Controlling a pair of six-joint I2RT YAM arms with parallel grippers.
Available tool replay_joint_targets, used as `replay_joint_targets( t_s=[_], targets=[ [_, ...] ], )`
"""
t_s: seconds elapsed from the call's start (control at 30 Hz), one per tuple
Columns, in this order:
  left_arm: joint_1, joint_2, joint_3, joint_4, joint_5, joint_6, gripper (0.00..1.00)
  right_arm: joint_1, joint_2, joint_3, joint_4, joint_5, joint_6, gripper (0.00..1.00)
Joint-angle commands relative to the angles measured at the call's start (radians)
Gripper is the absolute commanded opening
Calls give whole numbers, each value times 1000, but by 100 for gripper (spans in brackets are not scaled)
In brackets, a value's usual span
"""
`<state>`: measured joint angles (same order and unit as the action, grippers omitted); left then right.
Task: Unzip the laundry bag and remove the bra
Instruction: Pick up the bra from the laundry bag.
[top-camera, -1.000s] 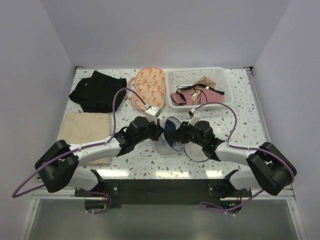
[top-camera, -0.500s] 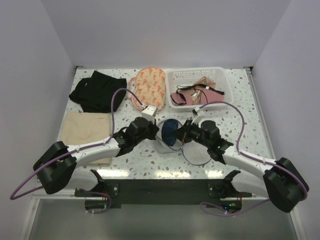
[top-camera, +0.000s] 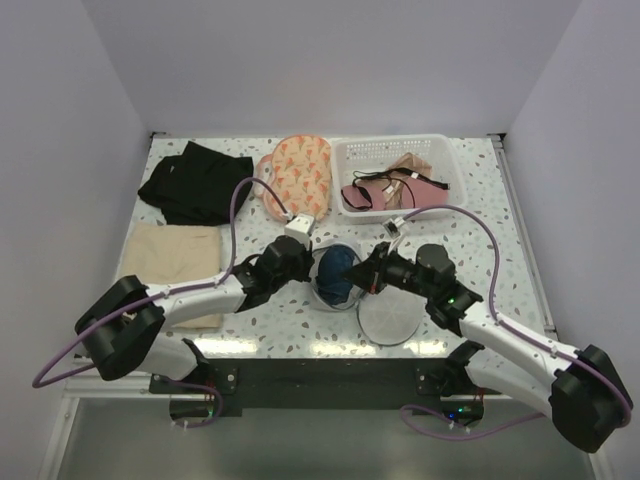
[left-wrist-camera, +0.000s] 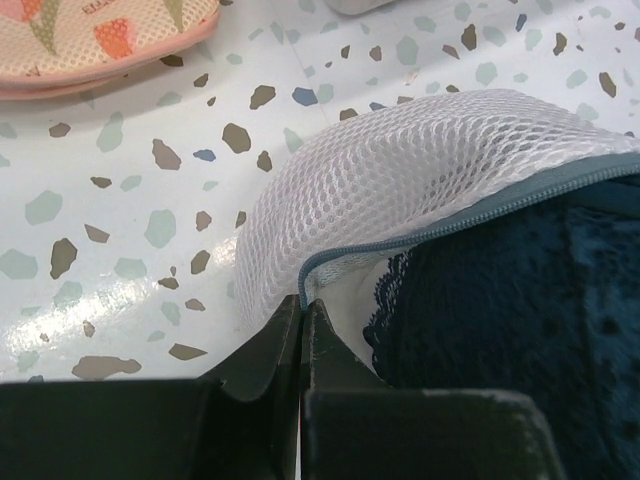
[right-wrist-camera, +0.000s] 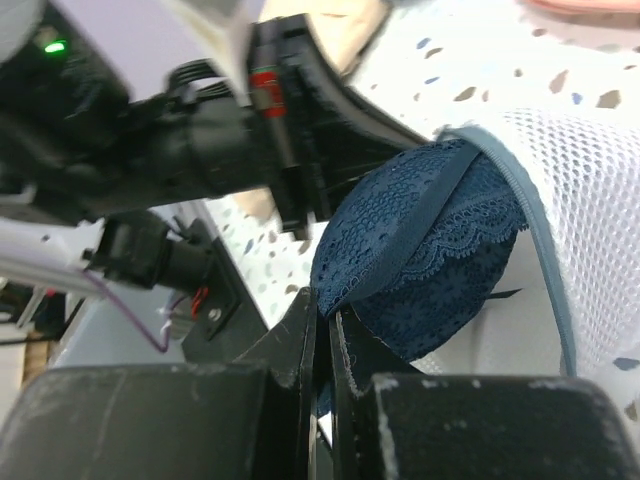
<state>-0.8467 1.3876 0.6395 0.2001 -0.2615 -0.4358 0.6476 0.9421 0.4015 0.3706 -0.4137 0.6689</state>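
Speckled tabletop (top-camera: 500, 250), lilac walls (top-camera: 330, 60). Our left gripper (left-wrist-camera: 300, 305) pinches the white mesh laundry bag (left-wrist-camera: 400, 170); our right gripper (right-wrist-camera: 322, 300), newly clamped, grips the navy lace bra (right-wrist-camera: 410, 250).

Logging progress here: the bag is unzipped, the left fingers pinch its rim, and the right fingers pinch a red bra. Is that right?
Not quite: the bra is dark blue, not red, as the right wrist view shows. The rest holds: the bag is unzipped, the left fingers pinch its rim, and the right fingers pinch the bra.
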Motion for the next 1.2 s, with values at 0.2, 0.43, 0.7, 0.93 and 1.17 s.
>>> replay_joint_targets(
  t_s=[0.2, 0.43, 0.7, 0.93, 1.17],
  targets=[
    [-3, 54, -3, 32, -39, -21, 0, 0, -63, 16, 136, -184, 23, 0],
    [-3, 82, -12, 33, -51, -30, 0, 0, -121, 34, 84, -136, 3, 0],
    [-2, 61, -23, -43, -175, -89, 0, 0, -267, 37, -68, 41, -52, 0],
    [26, -33, -79, -160, -271, -181, 0, -2, -356, 27, -150, 182, -78, 0],
    [67, -142, -139, -240, -311, -228, 0, 0, -373, 0, -119, 234, -55, 0]
  ],
)
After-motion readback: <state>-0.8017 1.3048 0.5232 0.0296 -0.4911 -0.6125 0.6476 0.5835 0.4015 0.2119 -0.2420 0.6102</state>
